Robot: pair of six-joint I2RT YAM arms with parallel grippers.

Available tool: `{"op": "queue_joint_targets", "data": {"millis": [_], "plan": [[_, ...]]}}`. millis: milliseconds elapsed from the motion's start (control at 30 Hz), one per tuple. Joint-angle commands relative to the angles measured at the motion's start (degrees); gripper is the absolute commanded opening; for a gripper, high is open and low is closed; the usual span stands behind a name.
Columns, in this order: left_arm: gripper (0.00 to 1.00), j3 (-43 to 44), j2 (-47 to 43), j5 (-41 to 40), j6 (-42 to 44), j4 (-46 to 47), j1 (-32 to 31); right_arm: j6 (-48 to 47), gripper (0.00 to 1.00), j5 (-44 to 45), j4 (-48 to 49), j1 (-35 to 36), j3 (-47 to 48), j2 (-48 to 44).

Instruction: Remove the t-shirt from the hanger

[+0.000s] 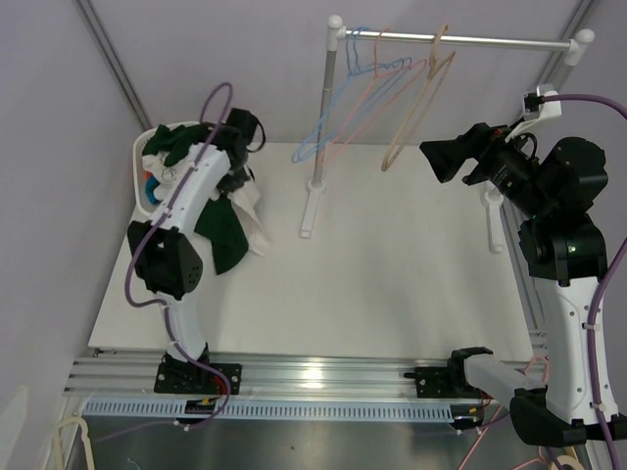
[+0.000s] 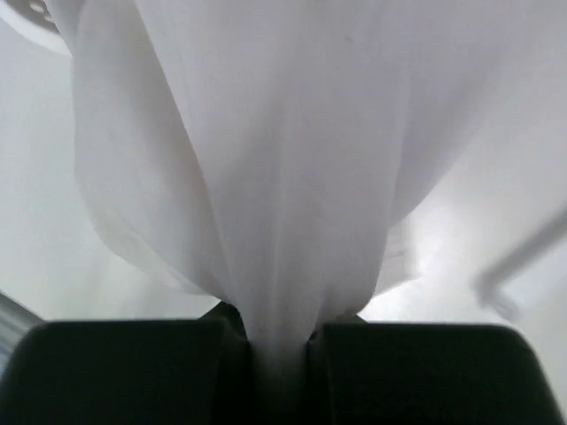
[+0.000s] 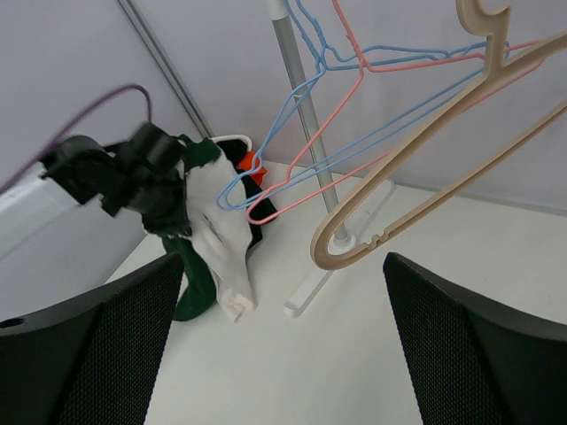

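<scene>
White t-shirt pinched in left gripper beside basket; right gripper wide near hangers

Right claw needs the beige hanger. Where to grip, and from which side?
Likely midway along the beige hanger's upper shoulder arm, approached from the right, where the open right claw faces it. The hanger hangs bare and slanted off the rail, so that long straight arm lies across the claw's gap.

Shows a white table mid-view. Has a garment rack at twelve o'clock, a white basket at ten, dark green cloth draped just beside it. Ends in an aluminium frame along six o'clock.
</scene>
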Motion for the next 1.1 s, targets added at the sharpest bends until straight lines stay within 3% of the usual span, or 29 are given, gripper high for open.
{"op": "queue_joint_targets", "data": {"millis": [0, 167, 200, 367, 533, 667, 733, 767, 833, 867, 900, 1067], "plan": [[0.0, 9.8, -6.4, 6.9, 4.2, 0.9, 6.2, 0.4, 1.0, -1.6, 1.7, -0.1, 0.2, -0.2], [0.01, 32.1, 2.4, 8.1, 6.1, -2.9, 17.0, 0.8, 0.99, -2.7, 1.7, -0.1, 1.2, 0.4], [0.01, 32.9, 3.1, 8.6, 6.2, -1.9, 18.5, 1.0, 0.99, -2.8, 1.7, -0.1, 1.2, 0.4], [0.01, 27.1, 3.0, 13.6, 4.2, 6.8, 27.9, 0.7, 0.99, -3.3, 1.7, -0.1, 2.1, 1.8], [0.0, 23.9, 9.7, 15.1, 6.9, 10.8, 27.8, 1.3, 0.99, -2.9, 2.0, -0.1, 2.9, 2.9], [0.02, 24.7, 18.4, 26.8, 6.1, 10.3, 27.6, 3.7, 1.0, -4.0, 4.9, 0.1, 1.7, 3.3], [0.11, 25.5, 21.1, 32.5, 6.1, 9.9, 27.6, 4.7, 0.99, -4.7, 5.4, 0.3, 1.3, 3.4], [0.32, 26.3, 22.5, 33.3, 5.9, 9.0, 27.6, 4.7, 1.0, -4.9, 5.6, 0.4, 1.2, 3.3], [0.55, 27.4, 22.6, 35.7, 6.2, 8.6, 27.5, 4.6, 0.99, -4.8, 5.3, 0.5, 1.3, 3.1], [0.79, 29.4, 21.0, 34.9, 6.2, 7.2, 27.2, 4.6, 0.99, -4.8, 5.3, 0.5, 1.2, 3.1], [0.97, 29.4, 19.5, 34.0, 6.4, 7.2, 27.0, 4.5, 0.99, -4.8, 5.1, 0.5, 1.3, 3.0], [0.99, 27.3, 9.5, 34.9, 7.6, 7.4, 26.1, 4.2, 0.99, -4.9, 4.5, 0.5, 1.7, 2.7]]}}
